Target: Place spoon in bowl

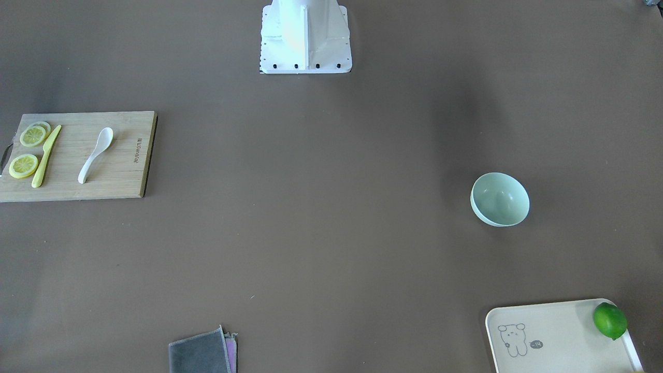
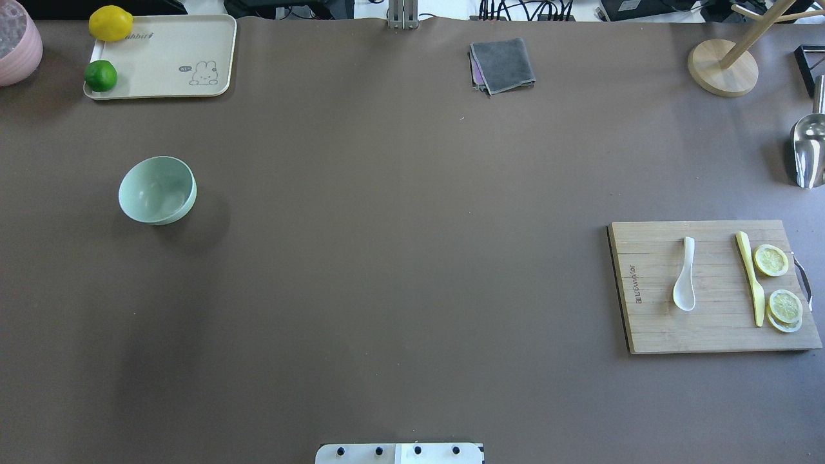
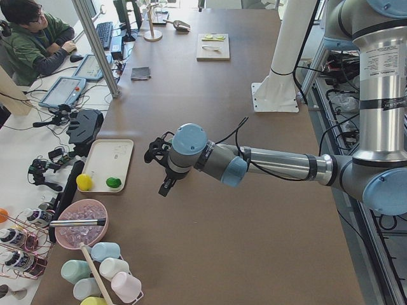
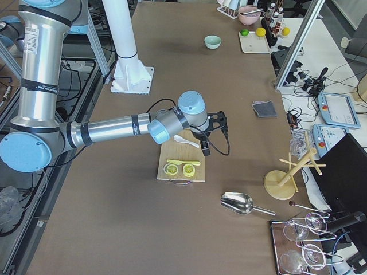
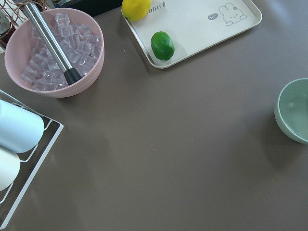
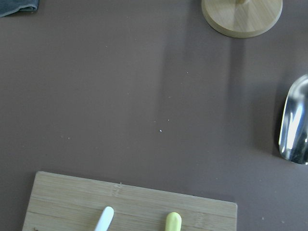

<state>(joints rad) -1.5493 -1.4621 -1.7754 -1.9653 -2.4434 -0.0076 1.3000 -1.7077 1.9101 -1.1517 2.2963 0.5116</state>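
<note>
White spoon [image 2: 685, 274] lies on a wooden board [image 2: 709, 335] on the table [image 2: 387, 258], near the right fingers [image 4: 206, 150], untouched; they are empty, but whether they are open or closed cannot be told.

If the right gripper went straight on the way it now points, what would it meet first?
Likely the rectangular bamboo cutting board, close to the glossy white soup spoon; depth is unclear from the side view, so the spoon may come first.

one spoon [image 2: 686, 277], one bowl [image 2: 157, 190], one knife [image 2: 751, 278]
</note>
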